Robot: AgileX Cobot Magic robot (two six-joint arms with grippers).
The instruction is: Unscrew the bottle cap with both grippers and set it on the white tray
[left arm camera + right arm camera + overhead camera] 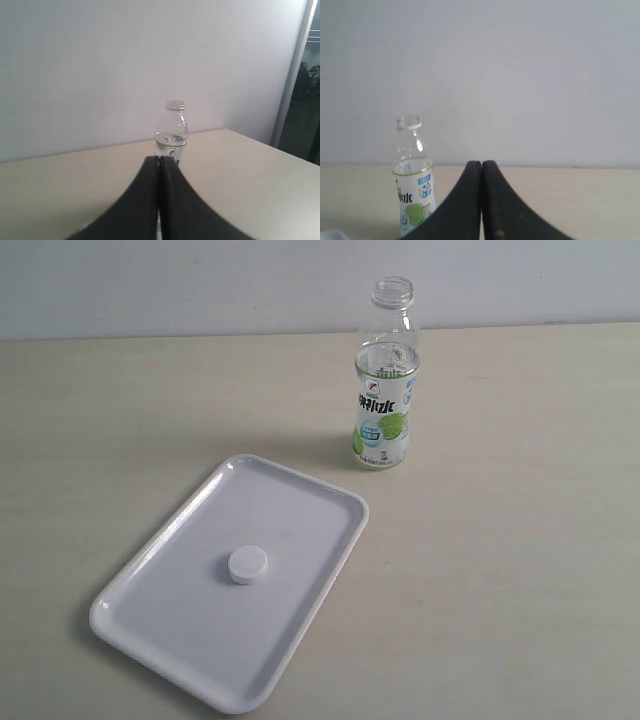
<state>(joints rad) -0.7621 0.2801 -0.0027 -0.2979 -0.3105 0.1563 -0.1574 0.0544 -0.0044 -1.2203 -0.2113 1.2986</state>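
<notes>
Seeing bottle cap (247, 566) lying flat mid white tray (170, 625), top facing up, axis vert; bottle (385, 390) standing upright, open neck up, ahead of L gripper (159, 165) & R gripper (481, 167) fingertips, not touching; both finger pairs pressing together, gripping nothing.

tray (190, 625): white plastic, glossy, smooth; soft reflections along the rim
cap (247, 566): white plastic, matt top
bottle (385, 360): clear plastic, shiny; printed label film
surface (520, 580): pale, matt, faint wood-like grain
fingers (140, 205): black, matt, smooth

The bottle cap (247, 565) lies on the white tray (160, 625), the bottle (386, 390) behind.
</notes>
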